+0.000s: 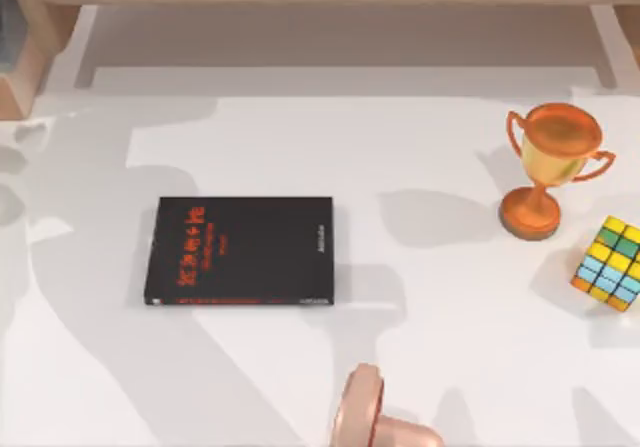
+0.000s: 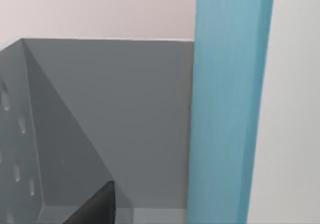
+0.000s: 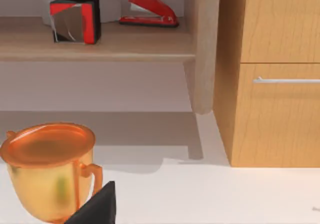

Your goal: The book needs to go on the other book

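The other book (image 1: 240,250), black with red lettering, lies flat on the white table (image 1: 420,367), left of centre in the top view. Close in the left wrist view, the light blue book (image 2: 227,108) appears as a tall blue band, standing upright beside a grey panel (image 2: 110,119). A dark part of my left gripper (image 2: 95,209) sits near that panel, a short way from the blue band. A dark part of my right gripper (image 3: 97,206) shows just in front of an orange trophy (image 3: 50,169).
The trophy (image 1: 548,167) stands at the table's right, with a coloured puzzle cube (image 1: 610,264) in front of it. A pink rounded object (image 1: 375,417) sits at the front edge. Behind are a wooden shelf (image 3: 100,46) holding a red stapler (image 3: 150,11) and a red-black box (image 3: 75,19), plus a drawer cabinet (image 3: 275,83).
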`<state>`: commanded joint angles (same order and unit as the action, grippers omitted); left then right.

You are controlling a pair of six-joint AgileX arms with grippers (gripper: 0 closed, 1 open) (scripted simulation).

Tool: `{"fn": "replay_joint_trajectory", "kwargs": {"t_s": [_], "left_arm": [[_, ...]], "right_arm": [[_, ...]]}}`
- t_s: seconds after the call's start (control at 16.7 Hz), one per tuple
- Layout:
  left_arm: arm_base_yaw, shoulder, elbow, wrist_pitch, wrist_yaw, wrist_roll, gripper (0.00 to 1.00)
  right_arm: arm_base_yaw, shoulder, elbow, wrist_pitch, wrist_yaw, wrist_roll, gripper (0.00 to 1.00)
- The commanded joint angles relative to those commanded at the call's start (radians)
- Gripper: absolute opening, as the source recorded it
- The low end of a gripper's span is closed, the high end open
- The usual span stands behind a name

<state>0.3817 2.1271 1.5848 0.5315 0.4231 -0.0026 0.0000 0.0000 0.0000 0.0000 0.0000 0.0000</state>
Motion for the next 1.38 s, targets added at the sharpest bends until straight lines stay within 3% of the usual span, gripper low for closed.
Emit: {"fn": "replay_joint_trajectory", "kwargs": {"t_s": [0.78,1.38], "left_arm": [[0.000,0.000,0.000,0.000,0.000,0.000,0.02],[0.004,-0.005,-0.002,-0.001,0.000,0.001,0.00]], "right_arm": [[0.000,0.000,0.000,0.000,0.000,0.000,1.00],[0.000,0.000,0.000,0.000,0.000,0.000,1.00]]}}
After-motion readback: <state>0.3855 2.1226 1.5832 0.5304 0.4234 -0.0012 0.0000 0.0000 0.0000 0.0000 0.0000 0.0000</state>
